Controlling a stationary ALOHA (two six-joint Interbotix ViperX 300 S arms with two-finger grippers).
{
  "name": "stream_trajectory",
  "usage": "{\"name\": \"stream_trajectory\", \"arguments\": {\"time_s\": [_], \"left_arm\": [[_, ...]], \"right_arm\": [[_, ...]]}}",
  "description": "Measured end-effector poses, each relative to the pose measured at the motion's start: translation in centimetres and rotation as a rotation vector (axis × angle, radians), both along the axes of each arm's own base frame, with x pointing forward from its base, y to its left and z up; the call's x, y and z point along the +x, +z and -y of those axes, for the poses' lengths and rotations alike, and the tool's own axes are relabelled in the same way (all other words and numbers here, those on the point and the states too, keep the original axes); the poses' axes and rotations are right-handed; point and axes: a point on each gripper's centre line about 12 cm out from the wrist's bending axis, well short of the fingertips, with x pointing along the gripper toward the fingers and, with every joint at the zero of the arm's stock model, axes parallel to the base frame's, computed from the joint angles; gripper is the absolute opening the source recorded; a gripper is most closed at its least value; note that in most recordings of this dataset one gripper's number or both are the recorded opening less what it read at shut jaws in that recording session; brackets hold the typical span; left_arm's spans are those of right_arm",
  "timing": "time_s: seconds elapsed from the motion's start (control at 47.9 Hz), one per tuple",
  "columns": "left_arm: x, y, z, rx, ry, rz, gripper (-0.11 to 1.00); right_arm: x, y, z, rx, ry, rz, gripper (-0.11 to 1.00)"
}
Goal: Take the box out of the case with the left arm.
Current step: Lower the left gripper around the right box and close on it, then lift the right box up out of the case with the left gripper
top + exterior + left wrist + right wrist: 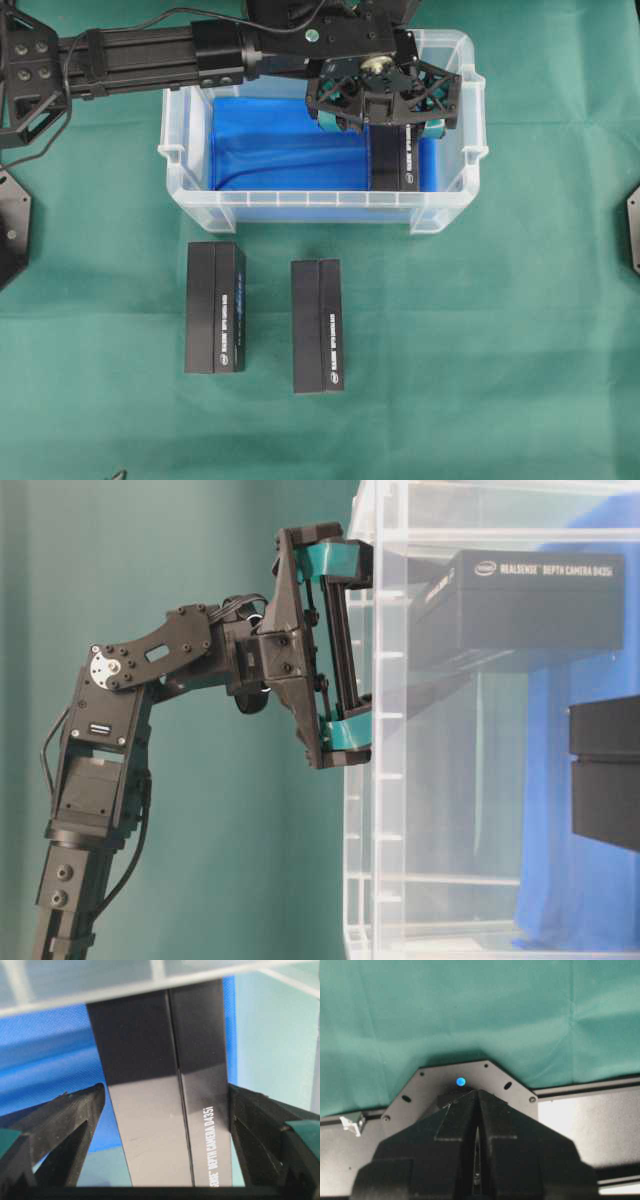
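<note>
- The left arm [130,52] reaches in from the left edge of the overhead view, across the far wall of the case [186,170], a clear bin with a blue sheet [270,140] on its floor.
- Two black boxes lie on the green cloth [500,340] in front of the case: one box [215,307] below the case's left half, a second box [317,325] to its right, well apart from each other.
- The left gripper [382,122] hangs over the right end of the case, its teal finger pads [345,558] just inside the rim.
- The box [397,157] in the case lies by the right wall, under the gripper.
- In the left wrist view the jaws stand wide, one on each side of this box [165,1110]; whether they touch it cannot be told.
- The right gripper [477,1160] appears only in its own wrist view, jaws closed together and holding nothing, above a black plate [470,1077].
</note>
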Motion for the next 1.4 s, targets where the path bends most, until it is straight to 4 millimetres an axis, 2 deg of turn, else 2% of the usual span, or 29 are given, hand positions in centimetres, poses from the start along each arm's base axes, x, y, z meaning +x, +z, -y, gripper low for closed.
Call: {"name": "stream_trajectory", "arguments": {"time_s": [0.042,0.146,1.003,1.17,1.4], "left_arm": [[0.0,-0.1,0.0,-0.006,0.012,0.002,0.86],[0.2,-0.1,0.2,-0.008,0.023,0.012,0.61],[-0.1,0.2,0.5,-0.021,0.028,-0.018,0.61],[-0.1,1.1,0.6,-0.027,0.031,-0.023,0.61],[-0.1,3.8,0.6,-0.029,0.039,-0.025,0.61]], "right_arm": [[0.0,0.0,0.0,0.001,0.0,0.0,0.0],[0.0,0.0,0.0,0.001,0.0,0.0,0.0],[0.0,0.0,0.0,0.0,0.0,0.0,0.0],[0.0,0.0,0.0,0.0,0.0,-0.002,0.0],[0.0,0.0,0.0,-0.002,0.0,0.0,0.0]]}}
